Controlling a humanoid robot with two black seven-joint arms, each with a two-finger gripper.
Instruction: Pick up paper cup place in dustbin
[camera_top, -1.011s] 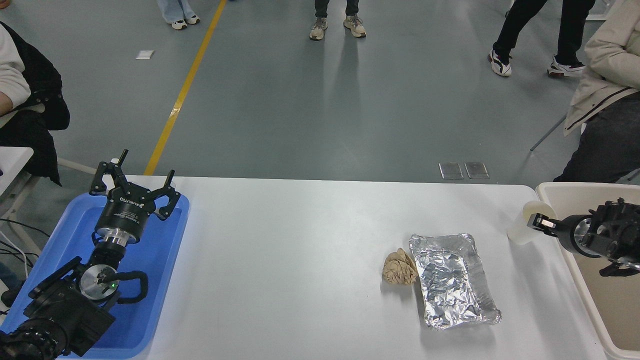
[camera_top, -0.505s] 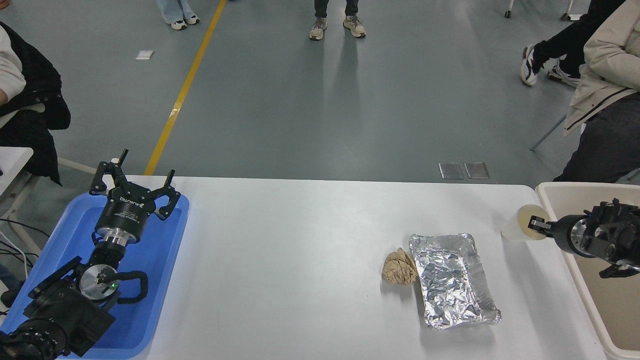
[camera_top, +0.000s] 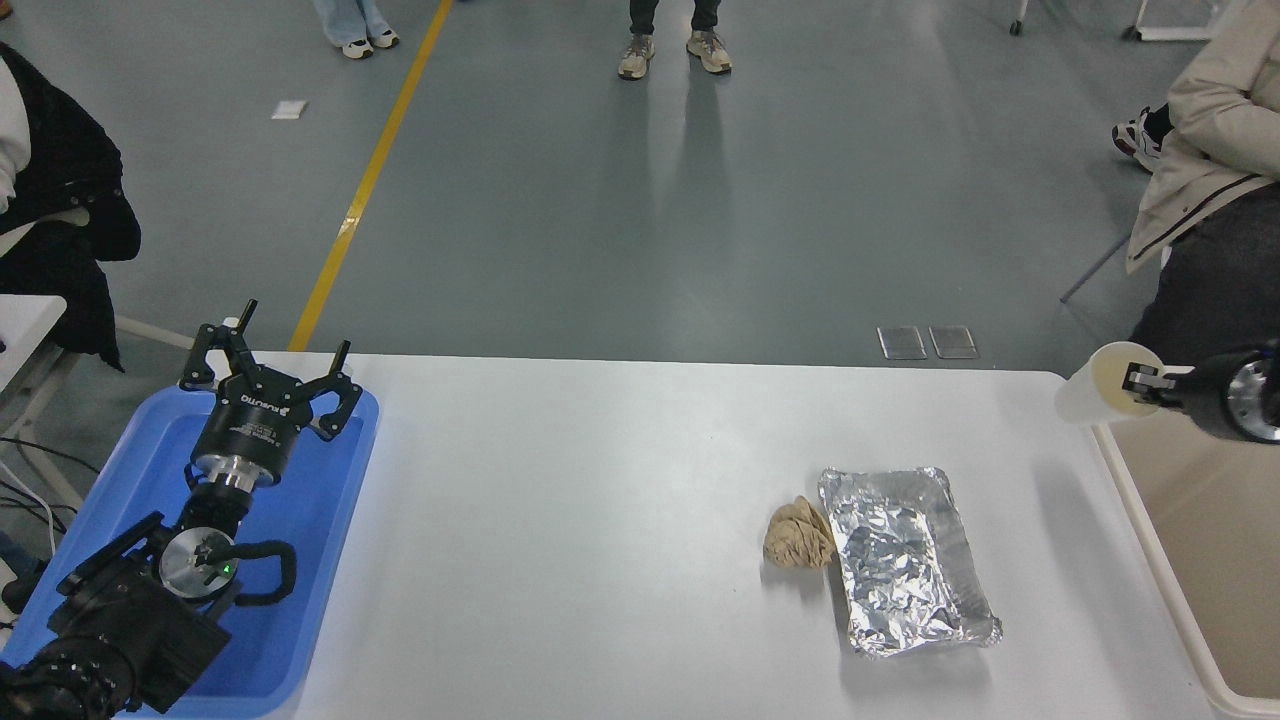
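Note:
The white paper cup (camera_top: 1105, 382) hangs tilted on its side in the air over the table's far right corner, its cream inside facing me. My right gripper (camera_top: 1140, 383) comes in from the right edge and is shut on the cup's rim. The cream-beige dustbin (camera_top: 1150, 560) stands just right of the table, partly cut off by the picture's edge; the cup is at its far-left rim. My left gripper (camera_top: 268, 368) is parked open above the blue tray at the lower left.
A crumpled brown paper ball (camera_top: 797, 535) lies beside a crinkled foil tray (camera_top: 905, 560) on the table's right half. The blue tray (camera_top: 300, 520) sits at the left edge. People sit at both sides, and others' legs show at the top.
My right gripper has lifted the paper cup up and to the right, from beside the dustbin's left wall to the height of its far-left rim. The left arm has not moved.

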